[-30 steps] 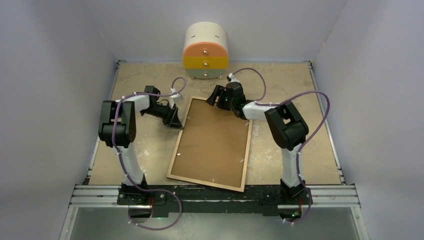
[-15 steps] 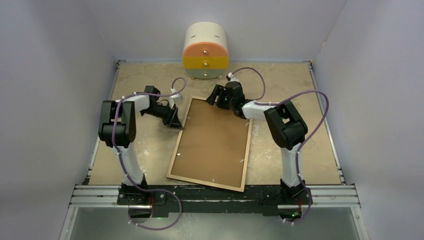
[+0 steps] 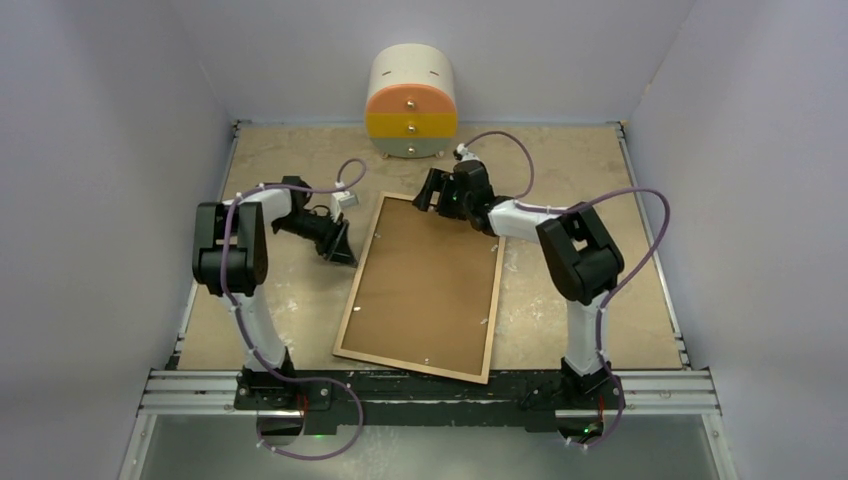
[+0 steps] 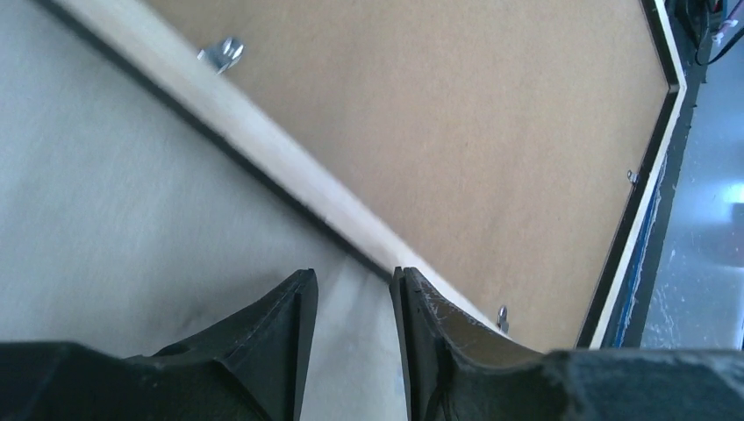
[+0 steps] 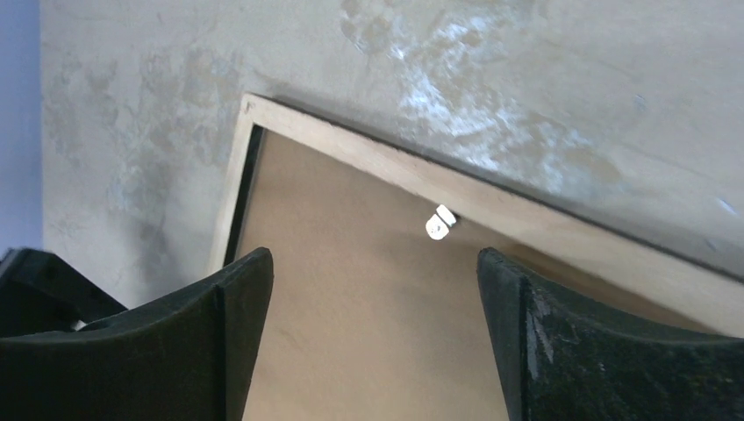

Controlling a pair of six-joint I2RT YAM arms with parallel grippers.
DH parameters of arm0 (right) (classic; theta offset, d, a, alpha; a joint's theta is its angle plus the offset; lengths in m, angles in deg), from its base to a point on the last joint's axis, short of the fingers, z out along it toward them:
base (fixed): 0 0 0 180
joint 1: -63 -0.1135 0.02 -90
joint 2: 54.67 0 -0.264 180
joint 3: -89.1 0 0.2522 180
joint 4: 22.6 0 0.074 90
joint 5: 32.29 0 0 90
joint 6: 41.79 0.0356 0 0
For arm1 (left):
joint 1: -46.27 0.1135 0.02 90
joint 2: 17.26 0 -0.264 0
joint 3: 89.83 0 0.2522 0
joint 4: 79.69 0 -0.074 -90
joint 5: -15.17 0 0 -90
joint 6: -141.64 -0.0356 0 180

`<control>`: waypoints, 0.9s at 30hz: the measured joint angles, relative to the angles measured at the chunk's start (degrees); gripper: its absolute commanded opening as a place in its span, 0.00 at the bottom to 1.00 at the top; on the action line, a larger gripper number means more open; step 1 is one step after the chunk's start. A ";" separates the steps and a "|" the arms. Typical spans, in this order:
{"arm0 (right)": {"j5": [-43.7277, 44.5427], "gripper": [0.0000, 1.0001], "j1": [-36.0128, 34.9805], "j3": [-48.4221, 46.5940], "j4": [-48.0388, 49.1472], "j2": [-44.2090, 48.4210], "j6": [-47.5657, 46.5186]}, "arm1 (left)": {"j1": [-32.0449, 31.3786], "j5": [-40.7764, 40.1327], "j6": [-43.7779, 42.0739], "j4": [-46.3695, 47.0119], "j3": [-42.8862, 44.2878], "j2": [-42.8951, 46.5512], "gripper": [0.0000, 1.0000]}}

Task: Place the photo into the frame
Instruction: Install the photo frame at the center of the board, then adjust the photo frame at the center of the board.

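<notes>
The frame [image 5: 561,237] lies back-up, backing board [image 3: 425,285] inside, drawers [image 3: 411,105] beyond.

The front of the frame [image 3: 360,274] is hidden, as it is laid back up with the brown backing board [image 3: 425,290] in it. Its rim is blurred in the left wrist view and cut off by the edges of both wrist views

1. Top external: high over the near edge, looking down across the whole counter [image 3: 590,150].
2. Left wrist: low, close, facing along its pincer [image 4: 351,285] at a side rail of the frame [image 4: 281,162].
3. Right wrist: close above the same frame's far corner.
</notes>
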 measured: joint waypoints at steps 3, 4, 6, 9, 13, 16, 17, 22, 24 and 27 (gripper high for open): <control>1.62 0.96 0.33 2.99 -4.09 5.25 -0.90 | 3.28 -1.14 -2.93 -3.93 0.39 0.76 0.42; 2.54 0.97 0.42 4.28 -5.86 7.87 -1.07 | 4.33 -1.64 -3.67 -4.87 0.35 1.25 0.42; 4.39 0.99 0.63 6.80 -9.14 13.46 -1.18 | 5.84 -2.86 -4.70 -5.27 -0.61 2.75 0.42; 7.96 0.99 0.92 11.45 -14.05 23.30 -0.98 | 6.19 -5.03 -5.03 -3.54 -4.92 6.36 0.41; 12.72 0.99 1.68 19.67 -19.04 35.82 -0.02 | 4.85 -7.72 -4.94 -1.46 -10.54 9.11 0.40; 14.64 0.99 2.78 27.19 -21.27 41.40 1.44 | 3.43 -8.50 -4.42 1.03 -14.01 11.89 0.40; 14.69 0.99 3.17 29.64 -21.73 42.21 1.95 | 2.89 -9.18 -4.39 1.55 -14.64 12.76 0.40; 13.18 0.99 4.61 38.10 -22.18 41.42 3.72 | -1.36 -12.55 -3.02 4.55 -17.05 16.20 0.39; 11.78 0.99 5.22 38.51 -20.50 40.30 4.22 | -2.99 -13.94 -2.45 5.51 -17.64 17.14 0.37; 7.63 0.99 6.56 38.23 -15.58 37.77 5.05 | -5.49 -16.37 -1.09 7.41 -18.67 18.53 0.35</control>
